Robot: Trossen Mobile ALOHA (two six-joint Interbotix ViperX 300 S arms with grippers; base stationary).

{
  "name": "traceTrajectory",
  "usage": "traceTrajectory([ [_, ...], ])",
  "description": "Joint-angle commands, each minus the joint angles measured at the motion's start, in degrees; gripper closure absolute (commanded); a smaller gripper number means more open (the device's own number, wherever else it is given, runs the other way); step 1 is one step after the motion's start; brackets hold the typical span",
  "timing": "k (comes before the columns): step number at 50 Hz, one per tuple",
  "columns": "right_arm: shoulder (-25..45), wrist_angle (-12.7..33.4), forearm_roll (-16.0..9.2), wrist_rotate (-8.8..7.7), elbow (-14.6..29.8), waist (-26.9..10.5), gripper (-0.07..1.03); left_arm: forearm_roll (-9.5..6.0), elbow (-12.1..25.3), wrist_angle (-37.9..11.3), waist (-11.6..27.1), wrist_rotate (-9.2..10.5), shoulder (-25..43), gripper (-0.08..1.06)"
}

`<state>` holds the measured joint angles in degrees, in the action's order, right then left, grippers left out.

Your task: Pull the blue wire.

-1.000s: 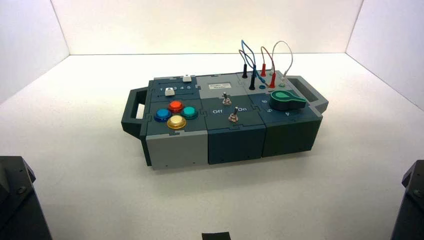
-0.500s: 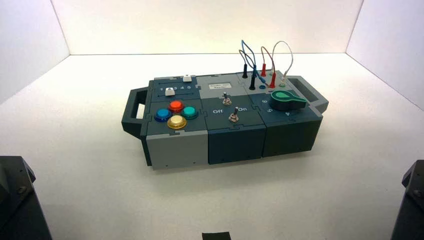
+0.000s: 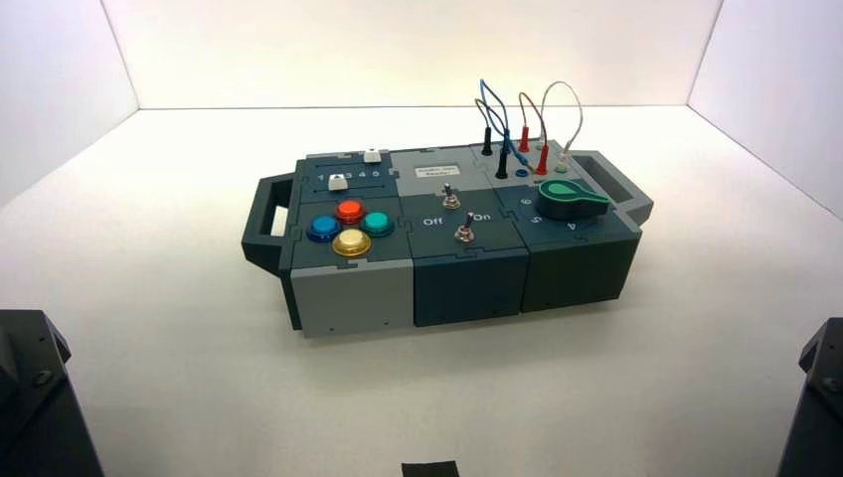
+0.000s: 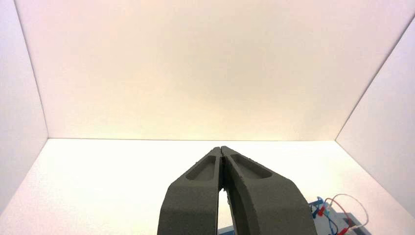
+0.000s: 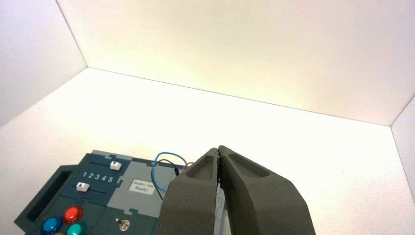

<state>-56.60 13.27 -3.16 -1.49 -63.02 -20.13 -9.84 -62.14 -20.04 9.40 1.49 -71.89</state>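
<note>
The blue wire point(image 3: 497, 107) arches above the box's far right corner, its plugs set among the other wires. In the right wrist view the blue wire point(image 5: 155, 171) loops over the grey panel just left of my right gripper point(image 5: 218, 148), which hangs shut and empty well above the box. My left gripper point(image 4: 221, 148) is also shut on nothing, held high, with the wires point(image 4: 337, 215) far off at its lower right. In the high view only the parked arm bodies show, at the lower left point(image 3: 30, 397) and lower right point(image 3: 820, 393).
The dark box point(image 3: 467, 278) has a handle point(image 3: 260, 224) at each end. It carries coloured buttons point(image 3: 350, 229), two white sliders point(image 3: 338, 182), two toggle switches point(image 3: 462, 234) and a green knob point(image 3: 572, 199). Black point(image 3: 501, 164), red point(image 3: 542, 159) and white point(image 3: 572, 99) wires stand beside the blue one. White walls enclose the table.
</note>
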Motion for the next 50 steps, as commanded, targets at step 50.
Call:
traceTrajectory([
  [50, 0.0, -4.6, 3.9, -0.53, -1.3, -0.6, 0.98, -0.09, 1.3, -2.5, 0.2, 4.04, 2.5, 1.01],
])
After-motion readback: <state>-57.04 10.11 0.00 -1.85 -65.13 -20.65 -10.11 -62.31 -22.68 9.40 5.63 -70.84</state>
